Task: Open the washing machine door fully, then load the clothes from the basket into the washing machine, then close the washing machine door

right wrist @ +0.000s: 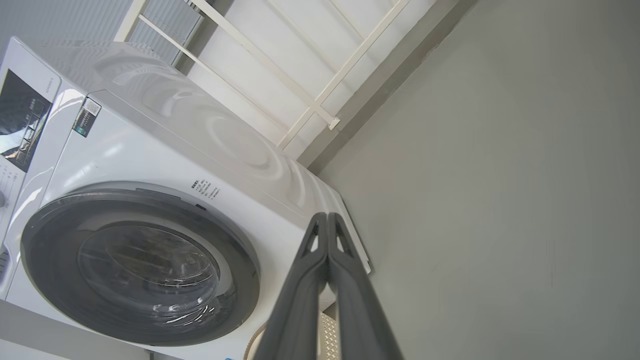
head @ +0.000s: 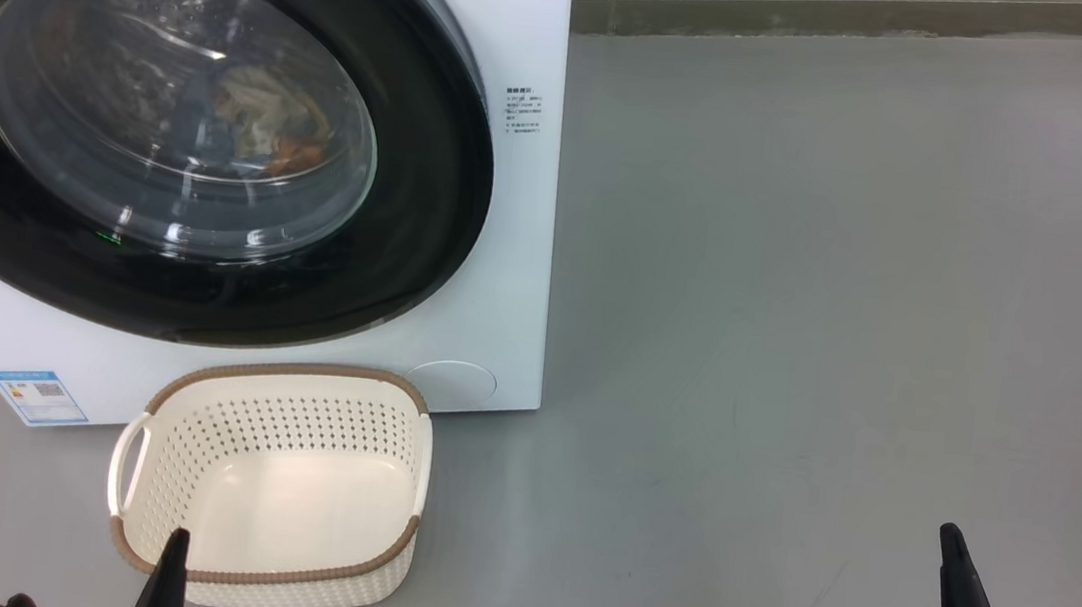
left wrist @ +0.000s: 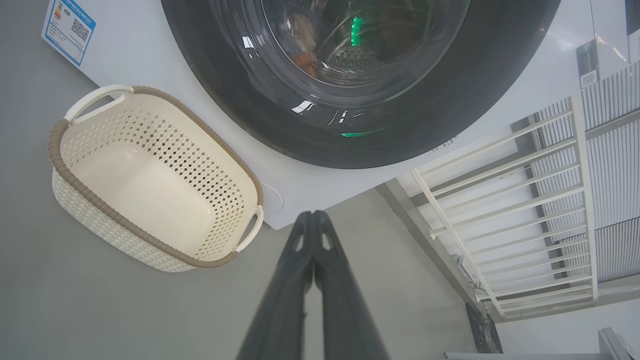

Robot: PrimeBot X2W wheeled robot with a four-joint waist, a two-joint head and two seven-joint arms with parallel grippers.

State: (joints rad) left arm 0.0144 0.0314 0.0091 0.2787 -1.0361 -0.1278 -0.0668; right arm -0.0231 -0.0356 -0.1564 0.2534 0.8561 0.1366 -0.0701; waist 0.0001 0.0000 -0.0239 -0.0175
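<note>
Closed tight, left fingers (left wrist: 295, 270) grip nothing, low over the floor (head: 801, 321) near the basket (head: 276, 429); right fingers (right wrist: 347, 280) shut too, bare, well apart to my right. The basket stands just before the washing machine (head: 514, 271), under the washing machine door (head: 430, 211), which sits flush shut. Through its glass I see clothes (head: 268, 129), beige and orange.

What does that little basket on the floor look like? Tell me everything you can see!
The basket is cream-white plastic, a rounded rectangle with walls full of little holes, a smooth bottom, a brown woven-look rim and a looped handle at each end. It stands upright and empty on the grey floor, close before the white washing machine; whether they touch is unclear.
</note>
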